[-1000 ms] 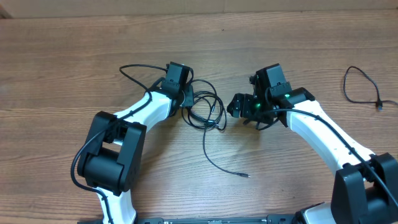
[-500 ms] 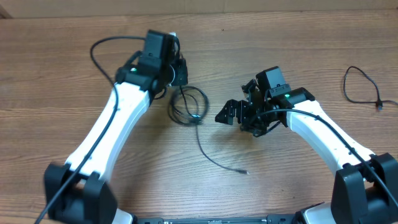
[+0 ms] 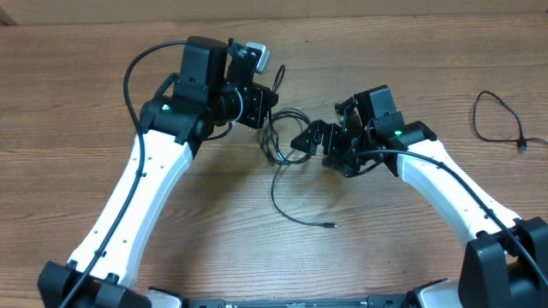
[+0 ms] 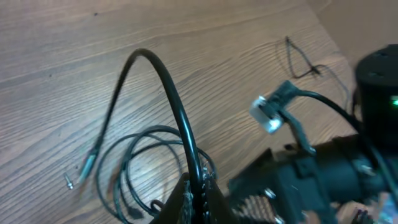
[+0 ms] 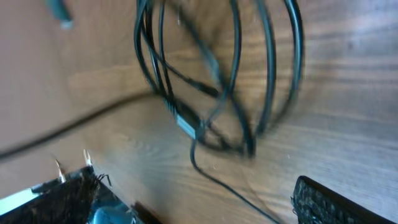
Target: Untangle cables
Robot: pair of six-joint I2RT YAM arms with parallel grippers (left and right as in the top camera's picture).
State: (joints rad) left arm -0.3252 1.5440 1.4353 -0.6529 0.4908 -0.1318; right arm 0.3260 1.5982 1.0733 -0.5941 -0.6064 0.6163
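Note:
A tangle of thin black cables (image 3: 285,139) lies in loops at the table's middle, one strand trailing to a plug end (image 3: 330,225). My left gripper (image 3: 259,104) is shut on a black cable (image 4: 163,87) that arcs up from its jaws (image 4: 199,200); coils (image 4: 140,163) and a small plug (image 4: 68,182) lie below. My right gripper (image 3: 310,139) is open at the tangle's right edge. In the right wrist view the loops (image 5: 211,87) lie ahead of its open jaws (image 5: 199,200), with one strand running between the fingers.
A separate thin black cable (image 3: 497,120) lies loose at the far right of the wooden table (image 3: 214,222); it also shows in the left wrist view (image 4: 300,59). The right arm (image 4: 336,168) is close to my left gripper.
My left arm has lifted and swung right with the cable held. The tangle shifted right. My right gripper moved left up to the loops.

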